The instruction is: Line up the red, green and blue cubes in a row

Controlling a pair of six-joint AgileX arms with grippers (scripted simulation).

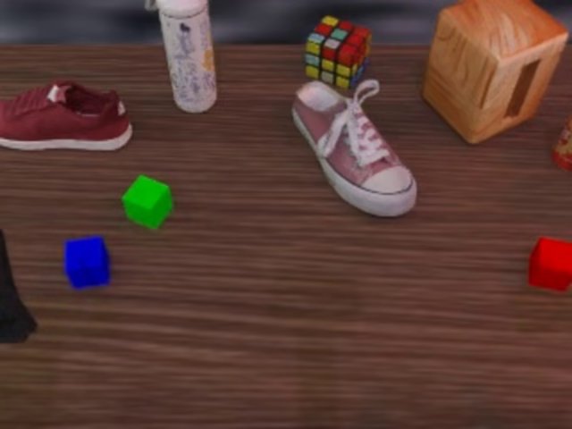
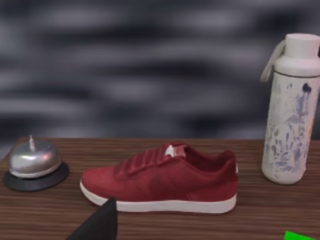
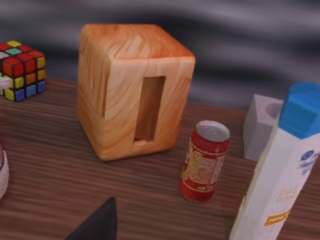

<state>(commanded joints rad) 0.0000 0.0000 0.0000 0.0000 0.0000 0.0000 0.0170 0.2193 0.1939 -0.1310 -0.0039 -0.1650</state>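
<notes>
1. My left gripper [image 1: 13,308] sat parked at the left edge, my right out of sight; finger spread untellable.
2. The deep blue cube [image 1: 87,261] and bright green cube [image 1: 147,201] lay scattered left, unaligned.
3. The bright red cube [image 1: 550,264] sat well apart, far right.

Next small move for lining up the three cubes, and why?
Probably send the left arm, at the table's left edge, toward the blue cube. It lies nearest that arm, with the green cube just beyond, while the red cube sits alone at the far right edge. Nothing is gripped yet.
</notes>
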